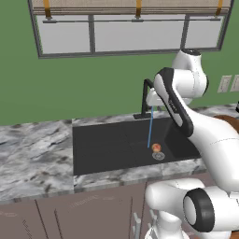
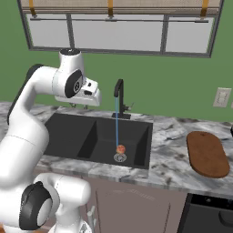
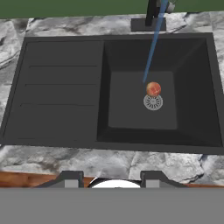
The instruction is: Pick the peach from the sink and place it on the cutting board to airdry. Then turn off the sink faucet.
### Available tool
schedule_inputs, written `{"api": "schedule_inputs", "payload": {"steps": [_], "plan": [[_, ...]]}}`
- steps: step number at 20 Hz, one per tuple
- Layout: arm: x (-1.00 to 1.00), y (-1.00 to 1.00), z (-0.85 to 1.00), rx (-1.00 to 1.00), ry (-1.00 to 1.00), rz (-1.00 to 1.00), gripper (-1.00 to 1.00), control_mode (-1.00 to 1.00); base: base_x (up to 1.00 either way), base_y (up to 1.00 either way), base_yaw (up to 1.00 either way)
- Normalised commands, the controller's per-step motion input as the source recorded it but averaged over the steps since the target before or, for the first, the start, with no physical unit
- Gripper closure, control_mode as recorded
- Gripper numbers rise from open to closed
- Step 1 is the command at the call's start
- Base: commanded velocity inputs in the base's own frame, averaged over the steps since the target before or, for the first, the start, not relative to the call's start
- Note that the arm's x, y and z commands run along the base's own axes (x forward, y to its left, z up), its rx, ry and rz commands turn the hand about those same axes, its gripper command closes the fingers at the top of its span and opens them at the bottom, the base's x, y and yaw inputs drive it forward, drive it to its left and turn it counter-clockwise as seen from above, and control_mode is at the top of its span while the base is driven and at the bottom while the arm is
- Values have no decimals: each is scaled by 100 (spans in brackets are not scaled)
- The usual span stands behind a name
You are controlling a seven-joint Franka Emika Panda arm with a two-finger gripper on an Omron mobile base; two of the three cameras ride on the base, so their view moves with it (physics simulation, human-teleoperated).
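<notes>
- The peach [image 3: 153,89] is sitting in the sink [image 3: 61,87] beside the drain [image 3: 153,102], under running water from the sink faucet [image 2: 119,98].
- The gripper [image 3: 111,176] is hovering above, jaws spread wide, holding nothing.

A white robot arm with dark joints rises from the lower right of the left base view, bends at a high elbow near the upper right, and reaches back toward the frame's centre. In the right base view it climbs the left edge and arches over to a hand in the upper left. The gripper [image 3: 112,177] shows at the bottom centre of the hand view, its two dark finger tips [image 3: 71,178] apart, holding nothing.
</notes>
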Motion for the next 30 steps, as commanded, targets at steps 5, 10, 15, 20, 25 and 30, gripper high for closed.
{"api": "schedule_inputs", "payload": {"steps": [5,10,15,20,25,30], "plan": [[-14,-13,-3,2,-2,-2,-100,-100,0,0,0],[-10,-15,-17,0,0,-1,-100,-100,0,0,0],[0,-13,-10,0,-1,3,-100,-100,0,0,0],[0,-16,-13,-5,-1,4,-100,-100,0,0,0],[0,-18,-18,-11,-2,5,-100,-100,0,0,0],[0,-9,-18,-8,-2,3,-100,-100,0,0,0]]}}
